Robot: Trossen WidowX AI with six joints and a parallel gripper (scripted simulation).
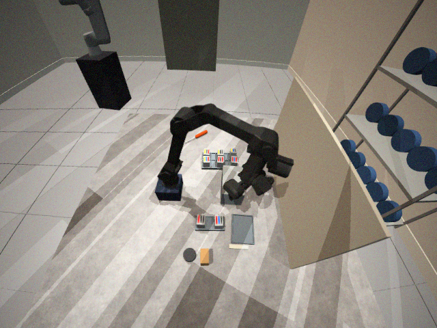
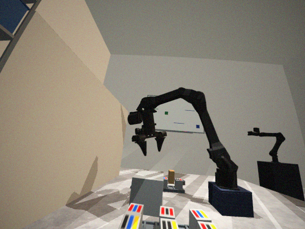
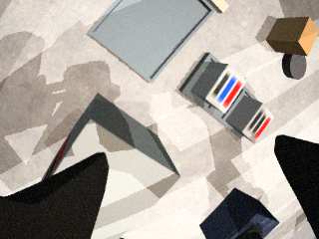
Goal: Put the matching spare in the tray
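My gripper is open and empty, fingers pointing down, high above the grey box. The box, apparently the mounted unit, has a pale top; a red strip shows on its side in the wrist view, but the full code is not readable. The flat grey tray is empty. A small rack beside it holds a black-blue-red spare and a black-black-red spare. A larger rack holds several striped spares.
A beige panel stands beside the work area. An orange block and a dark disc are near the small rack. An orange-handled screwdriver lies beyond the larger rack.
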